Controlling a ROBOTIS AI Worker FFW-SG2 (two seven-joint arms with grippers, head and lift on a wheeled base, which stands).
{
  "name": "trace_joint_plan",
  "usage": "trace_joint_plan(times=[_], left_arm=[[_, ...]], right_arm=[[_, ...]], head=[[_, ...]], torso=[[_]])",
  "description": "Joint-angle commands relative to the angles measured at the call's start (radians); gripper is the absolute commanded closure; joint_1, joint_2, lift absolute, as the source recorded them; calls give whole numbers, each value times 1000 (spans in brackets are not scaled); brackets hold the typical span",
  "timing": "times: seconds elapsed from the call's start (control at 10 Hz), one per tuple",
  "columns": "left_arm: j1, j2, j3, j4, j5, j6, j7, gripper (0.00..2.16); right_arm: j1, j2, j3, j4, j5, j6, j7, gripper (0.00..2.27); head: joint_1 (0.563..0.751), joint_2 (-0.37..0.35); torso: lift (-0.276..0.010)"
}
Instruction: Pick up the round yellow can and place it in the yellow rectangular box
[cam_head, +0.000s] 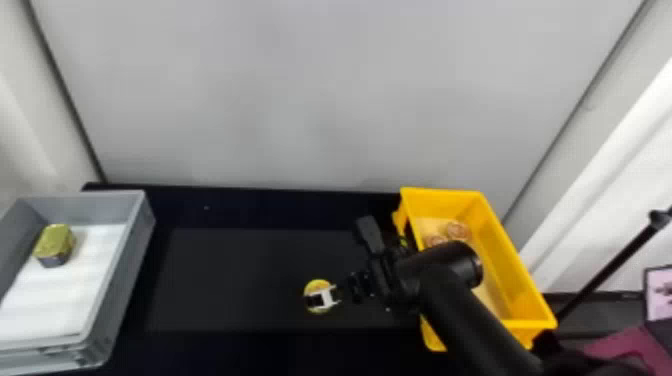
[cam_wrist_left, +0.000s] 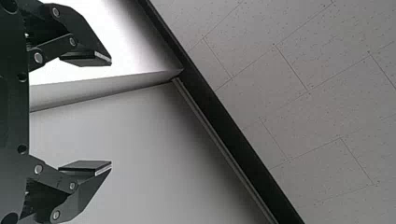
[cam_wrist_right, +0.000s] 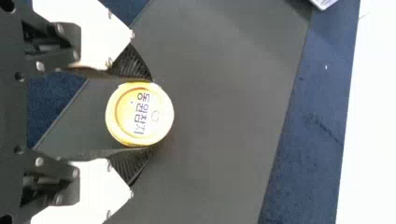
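At the middle of the work surface, my right gripper (cam_head: 324, 299) is over the round yellow can (cam_head: 316, 285). From the right wrist view, the can (cam_wrist_right: 140, 114) sits between the tips of the right gripper (cam_wrist_right: 150, 114), with a dark finger pad pressed to each side of it. Whether the can rests on the mat or hangs just over it, I cannot tell. The yellow rectangular box (cam_head: 501, 250) stands to the right, partly behind the right arm. My left gripper (cam_wrist_left: 111, 114) is parked, open, with wall and ceiling beyond it.
Round reddish items (cam_head: 457, 230) lie inside the yellow box at its far end. On the left stands a grey bin (cam_head: 134, 245) with a white lining and a gold-topped tin (cam_head: 54, 244). A dark mat (cam_head: 225, 280) lies between bin and box, and a grey wall rises behind.
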Motion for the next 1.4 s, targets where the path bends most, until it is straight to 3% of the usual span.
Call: trace_joint_plan(times=[0.0, 0.2, 0.3, 0.5, 1.0, 1.3], left_arm=[[15, 2, 15, -14, 3, 8, -2, 450], [27, 11, 32, -40, 3, 31, -7, 450], [49, 20, 59, -63, 4, 46, -10, 450], [52, 29, 67, -80, 6, 68, -14, 450], [50, 40, 73, -85, 6, 75, -23, 450], [50, 43, 72, -85, 6, 75, -25, 450]], right_arm=[[113, -49, -63, -312, 37, 183, 16, 722], [194, -126, -138, -625, 91, 430, 87, 737], [224, -150, -195, -772, 100, 479, 53, 737], [217, -182, -353, -903, 118, 552, 39, 737], [208, -253, -565, -907, 121, 479, -38, 737], [233, -265, -666, -831, 120, 394, -55, 737]], head=[[694, -169], [694, -169], [694, -169], [694, -169], [694, -169], [694, -169]], torso=[[0], [0], [0], [0], [0], [0]])
